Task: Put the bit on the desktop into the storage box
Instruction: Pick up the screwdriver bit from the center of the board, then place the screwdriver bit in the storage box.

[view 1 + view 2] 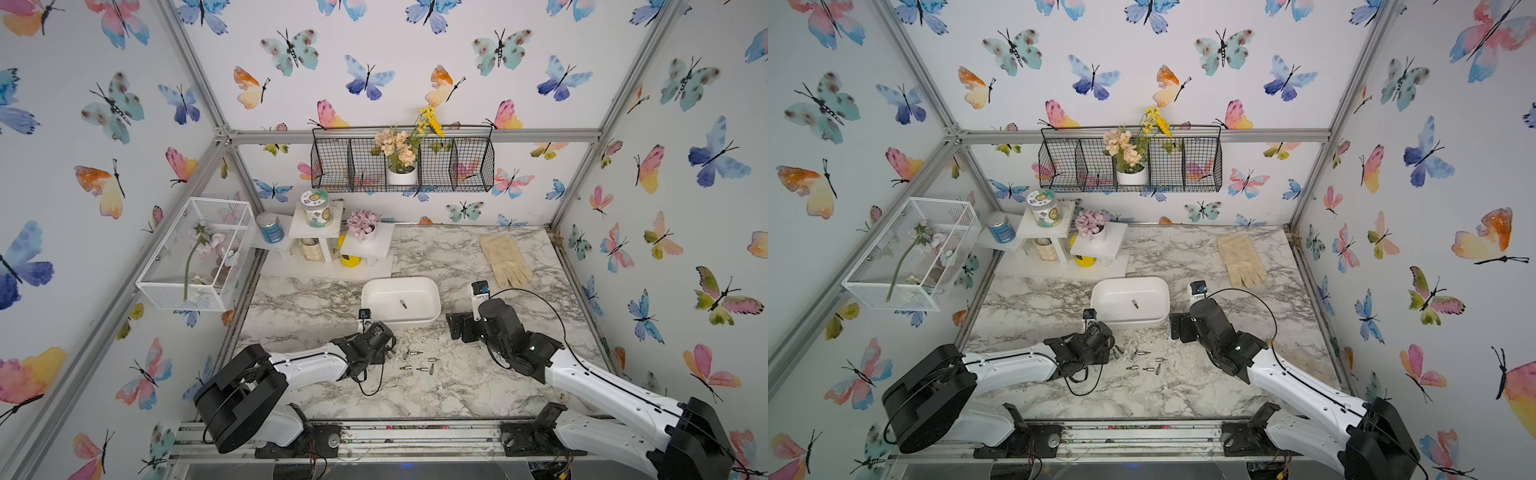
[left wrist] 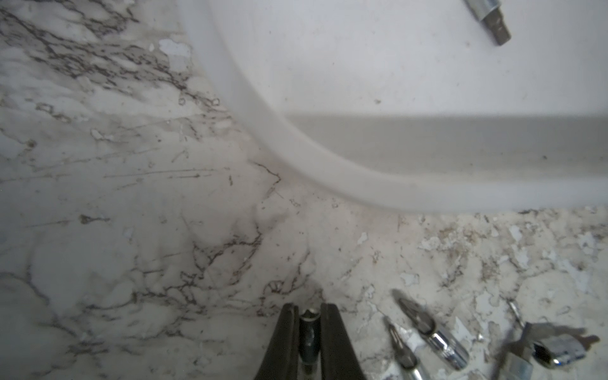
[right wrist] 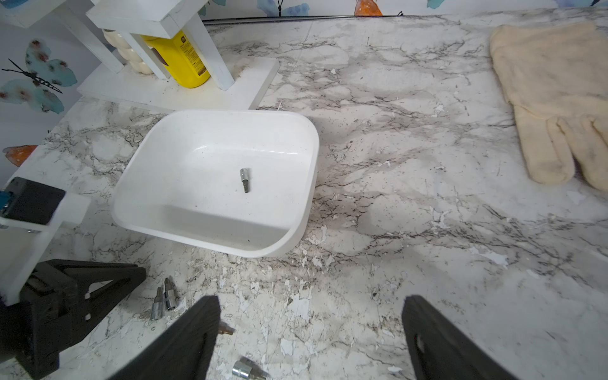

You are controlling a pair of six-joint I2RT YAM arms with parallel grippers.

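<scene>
Desktop: bit clamped in left gripper, near storage box.

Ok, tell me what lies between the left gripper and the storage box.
Only bare marble desktop, as the left wrist view shows, between the left gripper, shut on a bit, and the storage box. The loose bits lie off to one side.

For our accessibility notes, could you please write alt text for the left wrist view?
The left gripper is shut on a metal bit at the marble desktop. More loose bits lie nearby, and a rounded corner of the white storage box, one bit inside, shows beyond.
</scene>
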